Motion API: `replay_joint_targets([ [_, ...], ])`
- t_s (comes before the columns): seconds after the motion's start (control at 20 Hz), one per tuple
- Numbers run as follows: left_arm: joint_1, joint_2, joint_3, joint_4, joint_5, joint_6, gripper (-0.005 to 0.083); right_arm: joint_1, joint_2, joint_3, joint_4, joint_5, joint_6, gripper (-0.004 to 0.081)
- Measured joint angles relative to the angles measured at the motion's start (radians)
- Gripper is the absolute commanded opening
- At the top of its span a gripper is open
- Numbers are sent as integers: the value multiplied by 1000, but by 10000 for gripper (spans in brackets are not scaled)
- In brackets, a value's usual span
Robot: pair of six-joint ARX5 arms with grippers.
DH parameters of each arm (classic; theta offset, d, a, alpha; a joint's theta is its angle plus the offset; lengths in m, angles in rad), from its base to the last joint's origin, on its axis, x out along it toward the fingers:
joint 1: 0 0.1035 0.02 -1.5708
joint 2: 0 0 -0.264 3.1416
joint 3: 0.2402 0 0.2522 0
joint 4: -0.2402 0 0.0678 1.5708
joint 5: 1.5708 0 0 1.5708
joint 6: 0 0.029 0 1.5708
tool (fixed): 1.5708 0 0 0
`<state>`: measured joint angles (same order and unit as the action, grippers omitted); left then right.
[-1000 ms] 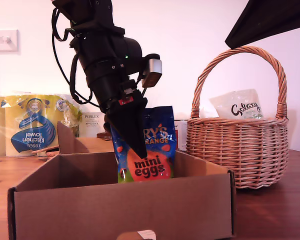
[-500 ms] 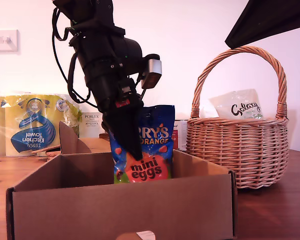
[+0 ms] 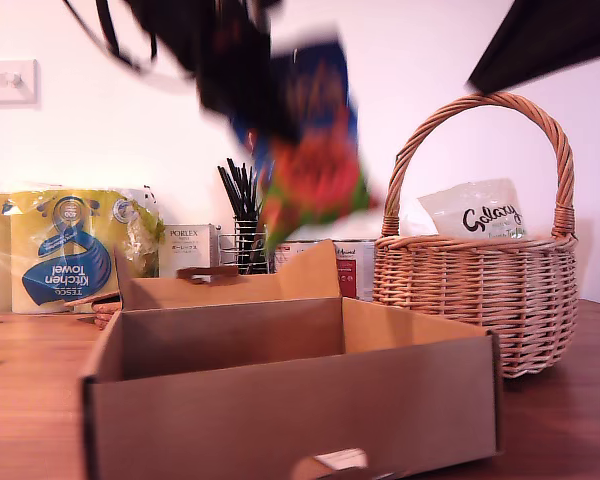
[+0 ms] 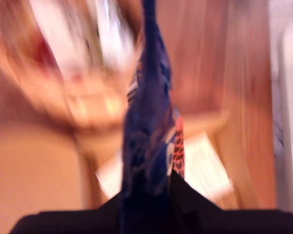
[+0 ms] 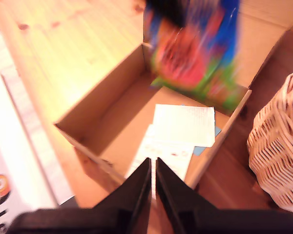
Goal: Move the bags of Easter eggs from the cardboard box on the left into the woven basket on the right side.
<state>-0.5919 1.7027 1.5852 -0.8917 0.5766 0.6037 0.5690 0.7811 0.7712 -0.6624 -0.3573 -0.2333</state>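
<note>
My first gripper (image 3: 248, 88) is shut on the dark blue mini eggs bag (image 3: 315, 150), high above the cardboard box (image 3: 280, 410); both are motion-blurred. The first wrist view shows the bag (image 4: 149, 146) edge-on between the jaws of my first gripper (image 4: 146, 195). The woven basket (image 3: 470, 290) stands at the exterior view's right with a white Galaxy bag (image 3: 477, 212) inside. My second gripper (image 5: 153, 180) hangs shut and holds nothing above the box (image 5: 83, 146), seeing the bag (image 5: 195, 53) in the air and the basket (image 5: 278, 156) beside the box.
White paper sheets (image 5: 183, 124) lie on the box floor. Behind the box stand a yellow-blue kitchen towel pack (image 3: 70, 250), a Porlex carton (image 3: 188, 250) and a wire holder of black sticks (image 3: 242, 225). A dark arm (image 3: 550, 40) shows at the exterior view's upper right.
My first gripper has lifted the mini eggs bag up out of the box and toward the basket. The box has shifted a little toward the exterior view's right.
</note>
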Motion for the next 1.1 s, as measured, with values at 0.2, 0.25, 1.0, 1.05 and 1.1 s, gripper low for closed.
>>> replay_joint_targets([
  [0.2, -5, 18, 0, 195, 21, -78, -24, -2, -122, 28, -134, 32, 22, -12],
  [0.25, -10, 24, 0, 257, 16, -91, -24, -6, -142, 35, -166, 50, 23, -12],
  [1.0, -179, 312, -2, 886, -342, -138, -24, -6, -199, 39, -267, 178, 23, -12],
  [1.05, -192, 321, -2, 922, -385, -130, -24, -6, -199, 39, -267, 181, 23, -12],
  [1.1, -203, 323, -2, 953, -417, -128, -24, -6, -199, 39, -267, 182, 23, -12],
])
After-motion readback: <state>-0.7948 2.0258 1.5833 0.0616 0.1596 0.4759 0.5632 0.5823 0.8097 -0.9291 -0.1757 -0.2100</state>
